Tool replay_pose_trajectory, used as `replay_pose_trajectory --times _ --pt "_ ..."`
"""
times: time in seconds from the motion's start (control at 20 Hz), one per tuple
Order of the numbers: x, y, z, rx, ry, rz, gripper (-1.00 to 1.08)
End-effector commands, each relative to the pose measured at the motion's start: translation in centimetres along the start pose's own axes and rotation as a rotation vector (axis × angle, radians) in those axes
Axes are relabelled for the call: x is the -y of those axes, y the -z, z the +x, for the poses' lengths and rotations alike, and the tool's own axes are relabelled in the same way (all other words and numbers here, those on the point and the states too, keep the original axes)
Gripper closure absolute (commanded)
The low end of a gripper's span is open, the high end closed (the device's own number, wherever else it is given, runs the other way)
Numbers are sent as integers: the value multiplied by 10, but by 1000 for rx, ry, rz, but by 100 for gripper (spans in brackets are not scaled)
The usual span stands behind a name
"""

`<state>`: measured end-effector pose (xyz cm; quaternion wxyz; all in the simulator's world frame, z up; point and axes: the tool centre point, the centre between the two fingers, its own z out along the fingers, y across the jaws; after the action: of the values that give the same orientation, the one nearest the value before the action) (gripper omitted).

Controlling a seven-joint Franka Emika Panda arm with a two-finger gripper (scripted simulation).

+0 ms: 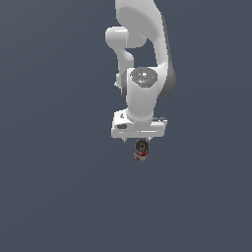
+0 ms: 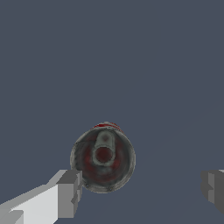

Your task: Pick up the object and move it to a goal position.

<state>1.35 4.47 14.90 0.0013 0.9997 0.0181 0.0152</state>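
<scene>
The small tin can [image 2: 103, 158] stands upright on the flat grey surface, its dark metallic top with a pull tab facing the wrist camera and a strip of red label showing at its rim. In the exterior view the can [image 1: 141, 150] sits directly under the white hand [image 1: 139, 127] of the arm. My gripper [image 2: 141, 190] is open wide and empty. One finger [image 2: 68, 194] is close beside the can and the other finger [image 2: 213, 187] is far off it. The fingers appear to be above the can's top, not touching it.
Plain dark grey surface [image 1: 59, 197] all around. The white arm [image 1: 142, 44] rises behind the hand in the exterior view. No other objects and no goal marker show.
</scene>
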Motion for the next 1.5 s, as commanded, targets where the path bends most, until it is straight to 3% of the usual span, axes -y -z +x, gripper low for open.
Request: replay_pose_trajectory --times 0.0,0.6,1.0,1.45 --pt "5 -4 0 6 -30 1 -92" --pt "28 -20 -1 29 -163 1 -92" --pt "30 -25 -2 30 -168 1 -92" --pt "30 -66 -4 30 -172 0 -92"
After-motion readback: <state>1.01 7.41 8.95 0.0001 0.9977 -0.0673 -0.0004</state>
